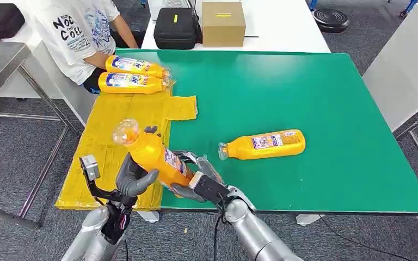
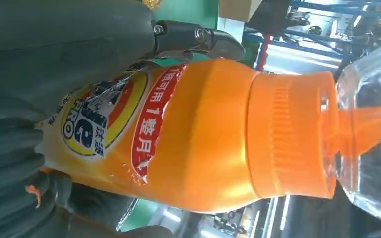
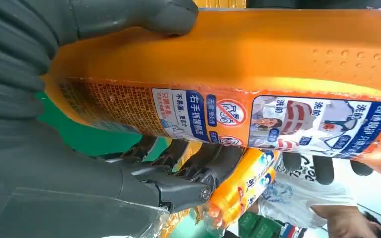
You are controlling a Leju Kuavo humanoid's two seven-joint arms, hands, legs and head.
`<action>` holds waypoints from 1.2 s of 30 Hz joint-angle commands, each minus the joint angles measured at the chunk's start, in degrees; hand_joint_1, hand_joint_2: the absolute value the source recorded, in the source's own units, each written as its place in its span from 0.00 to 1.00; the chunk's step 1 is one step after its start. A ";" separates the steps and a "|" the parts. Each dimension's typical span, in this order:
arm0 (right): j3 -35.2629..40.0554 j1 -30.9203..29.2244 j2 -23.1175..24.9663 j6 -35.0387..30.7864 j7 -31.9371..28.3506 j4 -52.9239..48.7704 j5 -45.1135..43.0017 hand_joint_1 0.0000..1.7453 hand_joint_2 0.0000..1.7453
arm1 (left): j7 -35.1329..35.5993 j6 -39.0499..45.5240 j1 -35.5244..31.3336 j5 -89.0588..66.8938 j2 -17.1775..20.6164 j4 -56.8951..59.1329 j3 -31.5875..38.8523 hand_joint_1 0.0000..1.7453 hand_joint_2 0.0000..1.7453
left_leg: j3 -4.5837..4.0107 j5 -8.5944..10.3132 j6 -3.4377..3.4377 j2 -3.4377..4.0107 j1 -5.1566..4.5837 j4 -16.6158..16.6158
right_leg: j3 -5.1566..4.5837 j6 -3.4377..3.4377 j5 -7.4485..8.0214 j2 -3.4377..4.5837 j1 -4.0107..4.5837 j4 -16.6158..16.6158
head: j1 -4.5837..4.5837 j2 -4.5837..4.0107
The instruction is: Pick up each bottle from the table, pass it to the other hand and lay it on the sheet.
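Bottle (image 1: pixel 152 155) sits tilted above the near edge of the yellow sheet (image 1: pixel 109 136), mid-handover: right hand (image 1: pixel 193 182) fingers wrap its base while left hand (image 1: pixel 133 176) fingers are still spread open around its upper part, likely so it never goes unsupported

Silver arms, black cable at wrists; left hand (image 1: pixel 136 179), right hand (image 1: pixel 193 182) dark grey.
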 commanded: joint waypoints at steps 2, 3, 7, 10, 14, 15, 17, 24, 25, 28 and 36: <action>4.00 -2.64 0.68 1.21 0.02 4.74 -0.09 1.00 1.00 | -0.47 -0.24 -2.94 -2.82 1.07 3.70 -4.42 0.17 1.00 | 0.26 -0.14 -0.15 0.03 0.11 0.04 | 0.28 -0.13 -0.13 -0.02 0.12 0.01 | 0.02 0.00; 4.01 -2.64 0.68 1.27 0.02 4.72 -0.15 1.00 1.00 | -0.60 -0.27 -2.94 -3.09 1.15 3.62 -4.53 0.18 1.00 | 0.18 -0.08 -0.11 0.02 0.07 0.00 | 0.19 -0.10 -0.08 -0.01 0.08 -0.01 | 0.02 0.00; 4.02 -2.66 0.65 1.22 0.02 4.72 -0.26 1.00 1.00 | -0.81 -0.04 -2.93 -3.69 1.20 3.79 -4.48 0.59 1.00 | 0.16 -0.08 -0.11 0.01 0.08 0.02 | 0.17 -0.10 -0.08 -0.02 0.09 -0.01 | 0.02 0.00; 4.13 -2.66 0.60 1.10 0.02 4.66 -0.53 1.00 1.00 | -1.01 0.55 -3.13 -5.87 1.42 4.28 -4.82 0.82 1.00 | 0.15 -0.06 -0.09 0.00 0.05 0.01 | 0.15 -0.08 -0.07 -0.03 0.05 0.00 | 0.00 0.00; 4.21 -2.74 0.75 0.99 0.02 4.57 -0.85 1.00 1.00 | -1.14 2.39 -4.30 -9.70 1.42 6.20 -5.12 0.86 1.00 | 0.25 -0.11 -0.14 -0.01 0.09 0.03 | 0.26 -0.12 -0.12 -0.05 0.10 0.01 | 0.02 0.00; 4.21 -2.74 0.75 0.99 0.02 4.57 -0.85 1.00 1.00 | -1.14 2.39 -4.30 -9.70 1.42 6.20 -5.12 0.86 1.00 | 0.19 -0.09 -0.12 -0.01 0.08 0.03 | 0.21 -0.10 -0.09 -0.05 0.09 0.01 | 0.02 0.00; 4.25 -2.76 0.84 0.98 0.10 4.52 -0.85 1.00 1.00 | -1.07 2.75 -4.52 -10.32 1.29 6.58 -5.04 0.85 1.00 | 0.24 -0.10 -0.13 0.00 0.10 0.02 | 0.26 -0.12 -0.10 -0.04 0.11 0.00 | 0.02 0.00; 4.10 -2.51 0.83 0.74 0.35 3.98 -0.86 1.00 1.00 | -0.96 2.65 -4.19 -11.26 1.47 6.17 -4.87 1.00 1.00 | 0.22 -0.11 -0.12 0.06 0.08 0.02 | 0.22 -0.11 -0.10 0.02 0.09 0.00 | 0.02 0.00; 4.10 -2.51 0.83 0.74 0.35 3.98 -0.86 1.00 1.00 | -0.96 2.65 -4.19 -11.26 1.47 6.17 -4.87 1.00 1.00 | 0.17 -0.07 -0.09 0.04 0.04 0.00 | 0.16 -0.08 -0.07 0.01 0.04 0.00 | 0.02 0.00; 4.10 -2.51 0.83 0.74 0.35 3.98 -0.86 1.00 1.00 | -0.96 2.65 -4.19 -11.26 1.47 6.17 -4.87 1.00 1.00 | 0.22 -0.11 -0.12 0.05 0.08 0.02 | 0.22 -0.11 -0.10 0.02 0.09 0.00 | 0.02 0.00; 3.10 -0.92 0.54 -2.52 0.34 -0.06 -0.32 0.00 0.00 | -0.37 2.89 -3.05 -11.56 1.47 4.12 -3.87 1.00 1.00 | 0.26 -0.13 -0.14 0.07 0.09 0.03 | 0.25 -0.12 -0.11 0.03 0.10 0.01 | 0.02 0.00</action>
